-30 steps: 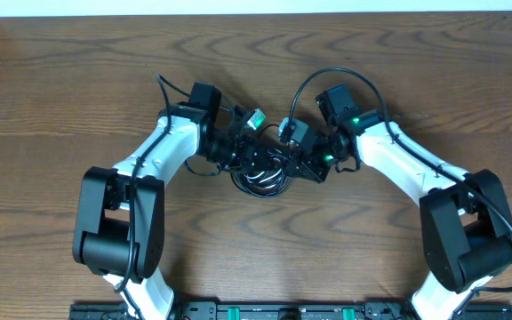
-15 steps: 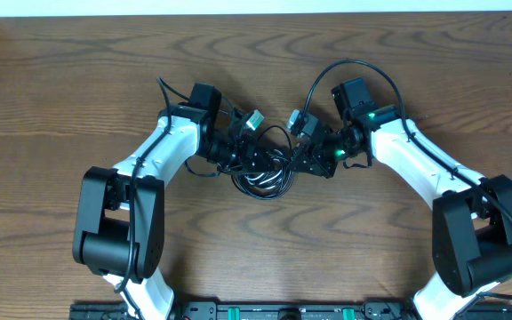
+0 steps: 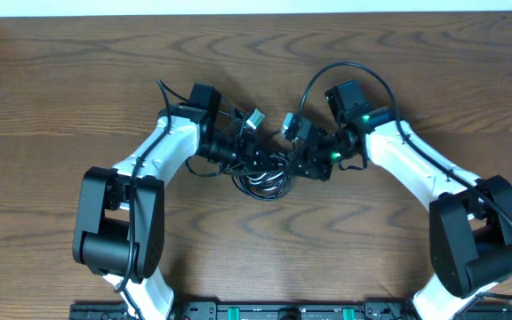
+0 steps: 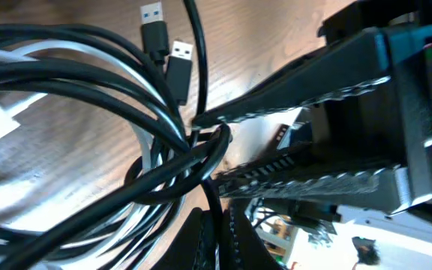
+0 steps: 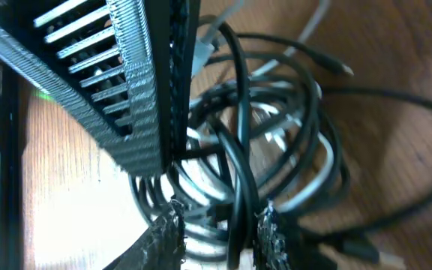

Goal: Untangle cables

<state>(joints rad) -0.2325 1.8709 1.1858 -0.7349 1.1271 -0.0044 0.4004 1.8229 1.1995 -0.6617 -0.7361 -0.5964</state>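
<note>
Cables (image 3: 261,180) sit as one knotted coil mid-desk, right btwn the two hands. The black cable (image 5: 238,150) is looped several times over the white cable (image 4: 6,120), and two USB plugs (image 4: 163,41) stick out free of the loops. Left hand (image 4: 217,221) has its fingers pressed together on what looks like a black strand, prob. as an anchor so the coil can't slide. Right hand (image 5: 217,229) has its fingers apart w/ one black strand running btwn them, not pinched. My guess is it's lining up to draw that loop out against the left's hold. Both arms bend inward, tips nearly meeting over the coil. Desk (image 3: 78,71) is dark wood-grain, flat, matte. Room: a pale strip (image 3: 256,7) past the far edge, a black rail (image 3: 265,312) at the near edge & some blurred clutter beyond the desk show.
</note>
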